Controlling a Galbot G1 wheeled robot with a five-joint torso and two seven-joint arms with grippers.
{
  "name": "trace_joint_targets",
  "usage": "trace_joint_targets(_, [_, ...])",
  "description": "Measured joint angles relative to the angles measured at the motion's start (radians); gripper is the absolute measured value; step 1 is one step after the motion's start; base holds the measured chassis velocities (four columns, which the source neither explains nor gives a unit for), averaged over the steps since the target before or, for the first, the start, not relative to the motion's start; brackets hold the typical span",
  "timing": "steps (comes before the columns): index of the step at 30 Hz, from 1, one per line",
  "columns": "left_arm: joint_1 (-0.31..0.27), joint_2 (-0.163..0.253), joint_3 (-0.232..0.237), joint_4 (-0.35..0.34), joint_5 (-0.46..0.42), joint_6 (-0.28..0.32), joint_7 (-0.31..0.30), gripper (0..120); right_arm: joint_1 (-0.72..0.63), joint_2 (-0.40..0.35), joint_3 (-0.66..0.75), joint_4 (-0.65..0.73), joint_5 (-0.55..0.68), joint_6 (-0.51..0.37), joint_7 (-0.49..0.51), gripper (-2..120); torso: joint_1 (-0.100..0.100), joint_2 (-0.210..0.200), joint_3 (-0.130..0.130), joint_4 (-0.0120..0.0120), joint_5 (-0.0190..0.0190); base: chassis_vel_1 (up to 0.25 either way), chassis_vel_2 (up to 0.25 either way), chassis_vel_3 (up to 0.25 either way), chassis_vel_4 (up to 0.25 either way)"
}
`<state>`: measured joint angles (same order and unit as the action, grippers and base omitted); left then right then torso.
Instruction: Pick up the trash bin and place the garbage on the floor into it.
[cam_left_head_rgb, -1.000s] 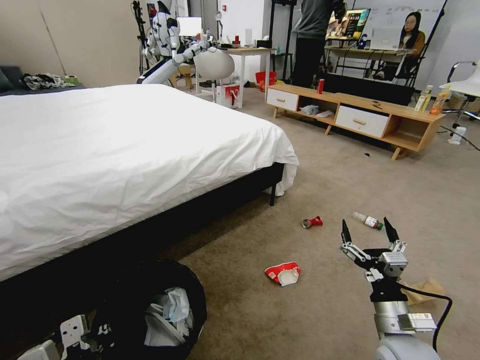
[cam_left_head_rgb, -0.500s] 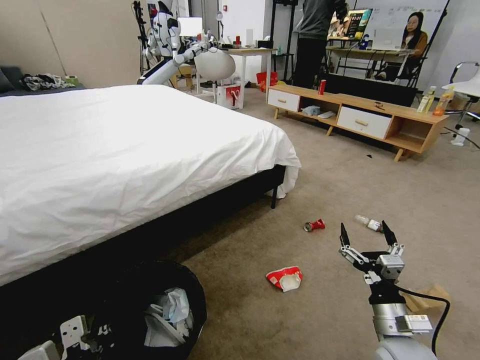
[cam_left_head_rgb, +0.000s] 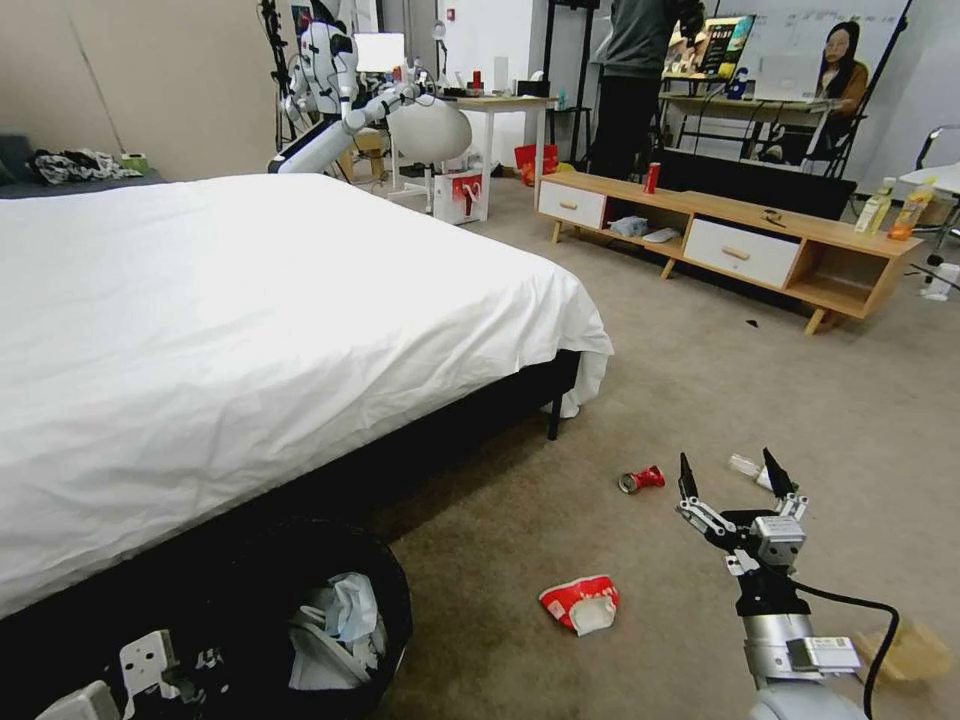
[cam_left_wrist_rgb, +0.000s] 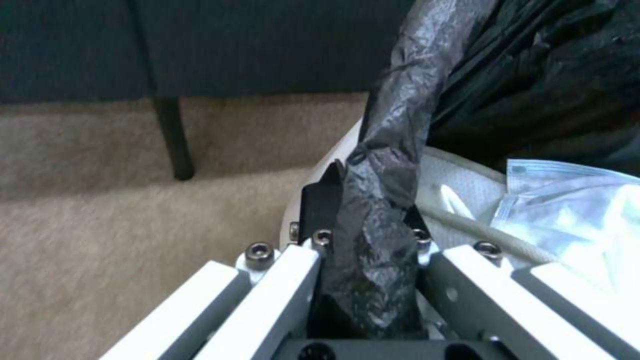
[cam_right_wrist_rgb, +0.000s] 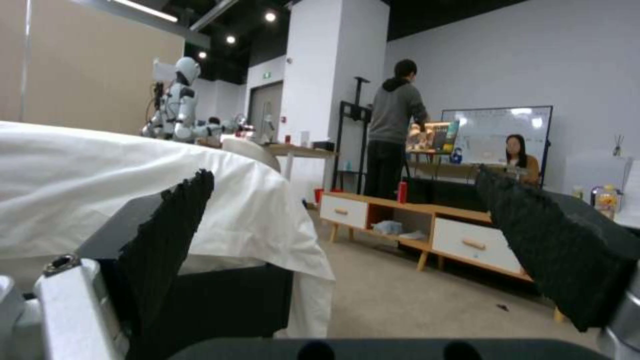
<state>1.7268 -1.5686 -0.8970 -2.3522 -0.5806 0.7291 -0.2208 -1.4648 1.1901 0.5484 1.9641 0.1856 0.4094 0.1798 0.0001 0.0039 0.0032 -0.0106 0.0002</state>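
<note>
Camera shifted: beige carpet (cam_left_head_rgb: 700, 380) beside white bed (cam_left_head_rgb: 250, 320).

Trash bin (cam_left_head_rgb: 340, 620) left beside bed (cam_left_head_rgb: 250, 330); packet (cam_left_head_rgb: 580, 605) right, crushed can (cam_left_head_rgb: 641, 480) beyond.

I see crinkly, glossy black plastic lining the trash bin (cam_left_head_rgb: 375, 600), a matt beige carpet (cam_left_head_rgb: 700, 400) under it, and beside it a smooth white cloth bedsheet (cam_left_head_rgb: 250, 320).
</note>
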Motion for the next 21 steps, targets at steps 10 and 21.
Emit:
trace_joint_targets(10, [0.001,-0.002,0.003,-0.001,0.004,0.000,0.000,2,-0.005,-0.011,-0.015,0.018,0.010,0.000,-0.001,100,0.000,0.000,0.000,-0.0001,-0.0002,-0.091,0.098,0.096,-0.085])
trace_joint_targets(21, [0.023,0.001,0.012,-0.017,0.008,0.004,0.003,2,-0.016,-0.025,-0.015,0.030,0.018,-0.004,-0.003,100,0.000,0.000,0.000,-0.0002,-0.0002,0.000,0.000,0.000,0.000])
